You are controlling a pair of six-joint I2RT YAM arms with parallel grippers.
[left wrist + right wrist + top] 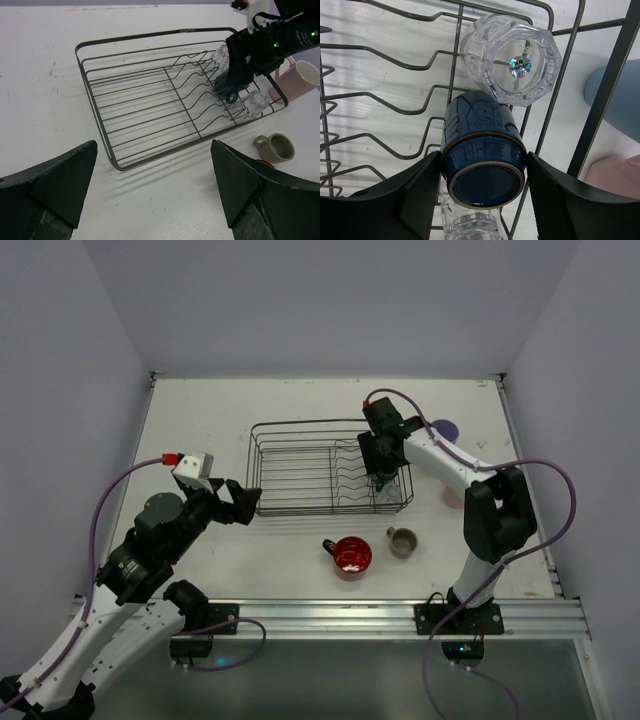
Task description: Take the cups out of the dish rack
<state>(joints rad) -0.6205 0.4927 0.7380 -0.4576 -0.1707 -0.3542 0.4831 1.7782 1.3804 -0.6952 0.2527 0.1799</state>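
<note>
The dark wire dish rack sits mid-table. My right gripper reaches into its right end and is shut on the dark blue cup, which lies bottom toward the camera, with both fingers pressed on its sides. A clear glass lies just beyond it in the rack, and another clear glass lies under it. The red handled mug and the small olive-beige cup stand on the table in front of the rack. My left gripper is open and empty, off the rack's left front corner.
A pink cup stands on the table right of the rack, and a light-blue tumbler is beside it. A lavender tumbler stands at the back right. Walls enclose the table on three sides.
</note>
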